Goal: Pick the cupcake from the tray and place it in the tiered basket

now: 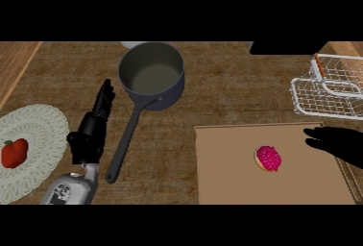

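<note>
Your right hand, fingers spread and holding nothing, hangs over the right edge of the tray, just right of the pink-frosted cupcake lying mid-tray, so it is nearer; your left hand rests open, well apart, beside the saucepan.

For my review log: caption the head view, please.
Right hand hovers open beside the pink cupcake on the tray; wire tiered basket sits beyond.

Tiered basket (right hand too) cut off rightward.
</note>
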Controlling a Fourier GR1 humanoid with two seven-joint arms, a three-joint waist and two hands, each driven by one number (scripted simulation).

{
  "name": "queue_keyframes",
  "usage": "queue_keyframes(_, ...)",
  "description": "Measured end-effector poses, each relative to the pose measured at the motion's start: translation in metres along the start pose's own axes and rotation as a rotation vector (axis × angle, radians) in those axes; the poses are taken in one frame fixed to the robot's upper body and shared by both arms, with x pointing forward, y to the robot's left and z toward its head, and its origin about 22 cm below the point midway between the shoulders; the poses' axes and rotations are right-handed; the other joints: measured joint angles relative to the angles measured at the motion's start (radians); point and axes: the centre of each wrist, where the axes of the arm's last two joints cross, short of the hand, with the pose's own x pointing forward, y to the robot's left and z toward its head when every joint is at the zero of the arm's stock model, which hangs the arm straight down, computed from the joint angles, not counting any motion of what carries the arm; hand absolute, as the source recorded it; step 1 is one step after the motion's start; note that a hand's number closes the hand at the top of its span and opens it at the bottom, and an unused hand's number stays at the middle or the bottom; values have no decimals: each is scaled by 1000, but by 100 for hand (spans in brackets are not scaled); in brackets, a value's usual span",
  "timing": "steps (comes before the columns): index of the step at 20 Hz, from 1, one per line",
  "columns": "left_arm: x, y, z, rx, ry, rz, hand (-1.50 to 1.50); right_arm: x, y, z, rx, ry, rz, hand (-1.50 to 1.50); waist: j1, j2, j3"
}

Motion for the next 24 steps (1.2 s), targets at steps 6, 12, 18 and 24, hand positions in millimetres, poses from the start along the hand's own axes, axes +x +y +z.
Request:
queue_keyframes(6,-7,3,5,-2,-1,-2,0,-4,7,-4,-1,48,58,-150,0,0,0)
queue_keyframes(12,0,2,4,1,-4,-1,0,-11,12,-5,5,82,116,-150,-1,0,0)
queue_keyframes(18,-7,-3,5,-4,-2,-1,0,-8,21,-21,-3,42,206,-150,1,0,0)
queue_keyframes(24,-4,-4,8,-6,-1,4,0,-19,34,-29,-28,48,252,-150,-1,0,0)
